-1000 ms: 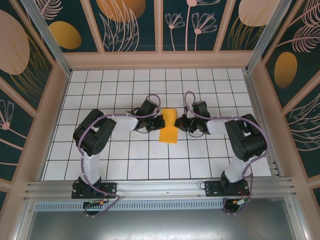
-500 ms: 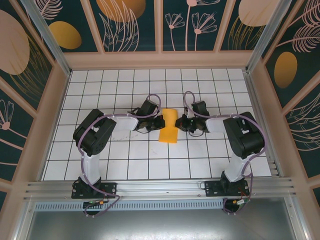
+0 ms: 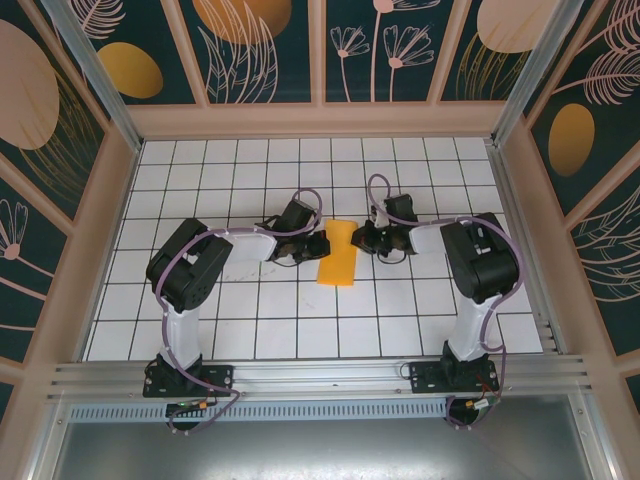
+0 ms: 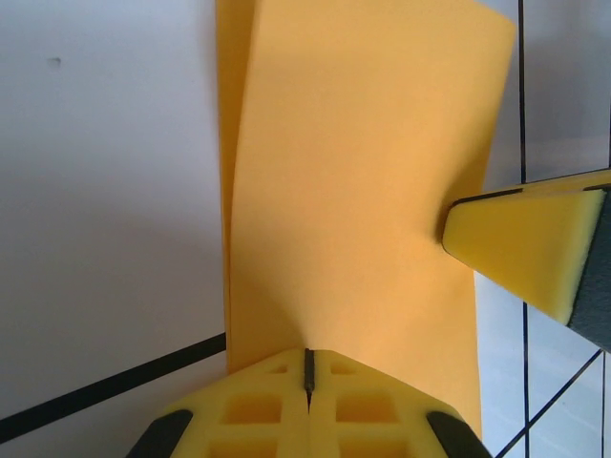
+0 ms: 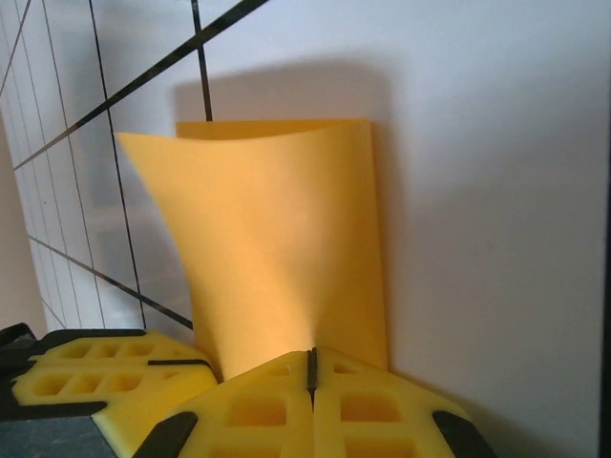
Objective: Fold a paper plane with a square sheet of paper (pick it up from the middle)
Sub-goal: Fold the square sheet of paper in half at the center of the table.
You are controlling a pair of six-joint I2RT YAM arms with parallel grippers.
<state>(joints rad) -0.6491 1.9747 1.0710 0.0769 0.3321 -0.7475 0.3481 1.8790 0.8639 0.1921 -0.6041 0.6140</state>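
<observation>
Sheet of paper [image 3: 338, 262], folded double, bows at the table's [image 3: 250, 330] middle; left gripper [image 4: 308, 367] and right gripper [image 5: 311, 363] pinch opposite edges; uneven pulling may tear or slip it.

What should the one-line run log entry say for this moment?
left claw: shut on thin orange-yellow paper sheet | right claw: shut on opposite edge | sheet: folded double

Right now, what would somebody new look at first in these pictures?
The bright orange-yellow paper jumps out, folded in the middle of the white tiled table. The left pincer and the right pincer pinch its edges from opposite sides, both shut on it. Dark walls painted with flowers stand behind.
</observation>
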